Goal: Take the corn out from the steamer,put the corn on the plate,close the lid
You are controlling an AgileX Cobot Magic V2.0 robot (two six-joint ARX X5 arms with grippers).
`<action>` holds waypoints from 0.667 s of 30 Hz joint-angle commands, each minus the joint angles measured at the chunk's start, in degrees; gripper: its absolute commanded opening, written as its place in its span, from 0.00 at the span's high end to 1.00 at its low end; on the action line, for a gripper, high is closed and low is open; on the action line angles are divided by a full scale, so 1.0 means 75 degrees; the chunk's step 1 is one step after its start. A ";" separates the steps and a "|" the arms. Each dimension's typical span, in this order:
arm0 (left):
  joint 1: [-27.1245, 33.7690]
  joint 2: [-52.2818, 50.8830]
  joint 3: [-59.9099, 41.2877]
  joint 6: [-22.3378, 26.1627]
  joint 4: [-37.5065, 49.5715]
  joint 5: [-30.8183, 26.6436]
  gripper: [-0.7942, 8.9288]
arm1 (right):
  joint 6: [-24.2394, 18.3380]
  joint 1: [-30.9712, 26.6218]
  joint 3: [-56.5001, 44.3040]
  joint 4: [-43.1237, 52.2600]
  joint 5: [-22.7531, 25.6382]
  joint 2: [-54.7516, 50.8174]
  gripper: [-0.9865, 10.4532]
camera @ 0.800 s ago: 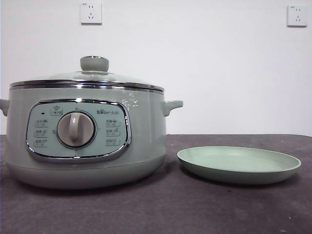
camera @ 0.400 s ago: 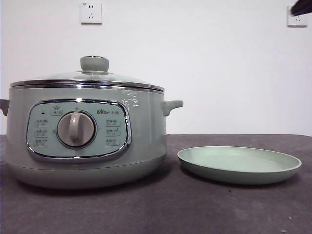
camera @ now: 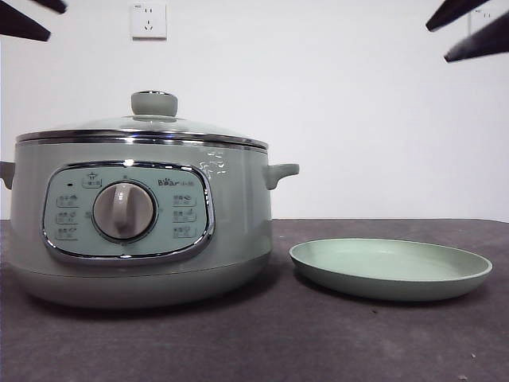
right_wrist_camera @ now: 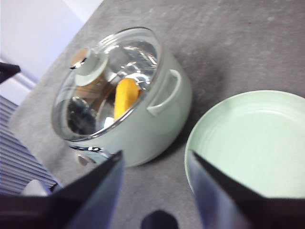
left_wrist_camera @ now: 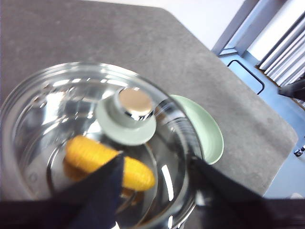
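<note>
Corn, a small yellow-orange cob (left_wrist_camera: 108, 162), lies inside our sage-green steamer (camera: 135, 231) under the domed glass lid (left_wrist_camera: 95, 138). Left end effector (left_wrist_camera: 155, 179) hovers wide above; we should centre on the knob (left_wrist_camera: 127, 116). Right end effector (right_wrist_camera: 155, 167), wide, waits near the pale green plate (right_wrist_camera: 248, 143).

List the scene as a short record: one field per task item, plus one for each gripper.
steamer: on the dark table, lid on
lid: glass, closed on the steamer, knob untouched
corn: inside the steamer, seen through the glass
plate: beside the steamer, bare, apart from it
left gripper: open, above the lid, holding nothing
right gripper: open, above the table near the plate, holding nothing
task stage: nothing done yet; lid must come off first
</note>
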 commanded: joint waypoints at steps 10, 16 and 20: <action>-0.1673 0.1128 0.0766 0.0015 0.0699 -0.2637 0.40 | 0.0289 0.0268 0.0023 0.0143 0.0230 0.0009 0.55; -0.2454 0.2229 0.1454 0.0286 0.0603 -0.3742 0.40 | 0.0405 0.0268 0.0023 0.0134 0.0233 0.0009 0.55; -0.2777 0.2908 0.1798 0.0423 0.0487 -0.4377 0.40 | 0.0420 0.0268 0.0020 0.0131 0.0233 0.0009 0.56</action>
